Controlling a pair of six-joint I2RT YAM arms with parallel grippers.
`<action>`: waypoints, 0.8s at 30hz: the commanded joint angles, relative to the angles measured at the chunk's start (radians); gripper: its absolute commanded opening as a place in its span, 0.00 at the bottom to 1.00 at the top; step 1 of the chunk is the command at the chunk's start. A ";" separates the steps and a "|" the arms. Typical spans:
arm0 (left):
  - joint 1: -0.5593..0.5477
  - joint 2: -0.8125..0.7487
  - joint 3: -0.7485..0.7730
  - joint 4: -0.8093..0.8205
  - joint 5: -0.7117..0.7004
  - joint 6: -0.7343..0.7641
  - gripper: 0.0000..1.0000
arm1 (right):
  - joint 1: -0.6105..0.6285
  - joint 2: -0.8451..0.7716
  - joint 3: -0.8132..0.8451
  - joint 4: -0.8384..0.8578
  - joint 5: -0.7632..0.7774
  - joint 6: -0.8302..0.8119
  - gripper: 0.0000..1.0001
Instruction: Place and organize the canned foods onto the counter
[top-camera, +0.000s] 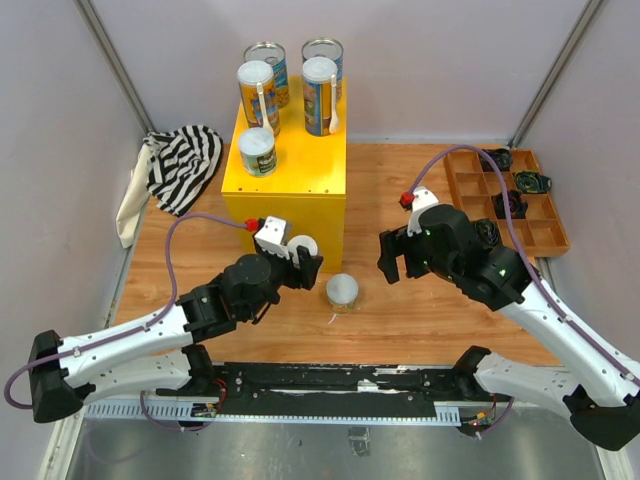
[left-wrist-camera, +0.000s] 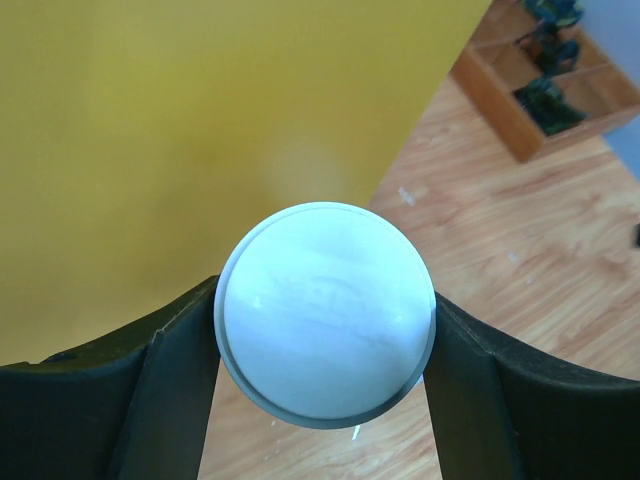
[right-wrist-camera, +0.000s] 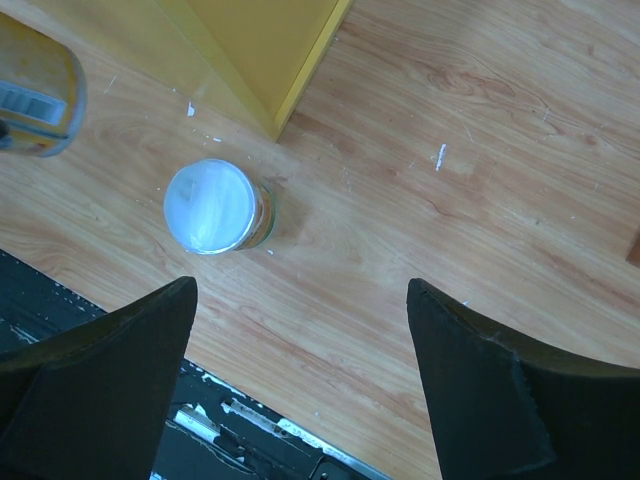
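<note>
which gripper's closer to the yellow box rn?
Left. The left gripper, shut on a white-lidded can, sits just in front of the yellow box; right gripper hangs open, off past its right corner.

Wide-spread end effector (right-wrist-camera: 300, 300) hangs near white-lidded can (right-wrist-camera: 212, 207) beside the counter (right-wrist-camera: 270, 50).

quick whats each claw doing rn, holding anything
Left claw: closed on a white-lidded can.
Right claw: open, holding nothing.
</note>
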 joint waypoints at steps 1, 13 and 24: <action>-0.025 -0.002 0.138 0.004 -0.002 0.076 0.00 | -0.012 -0.025 -0.012 0.011 -0.007 -0.002 0.86; -0.051 0.080 0.458 -0.115 0.015 0.190 0.00 | -0.012 -0.041 -0.017 0.011 -0.015 -0.002 0.86; -0.051 0.132 0.650 -0.143 -0.115 0.298 0.00 | -0.012 -0.044 -0.016 0.012 -0.020 0.000 0.86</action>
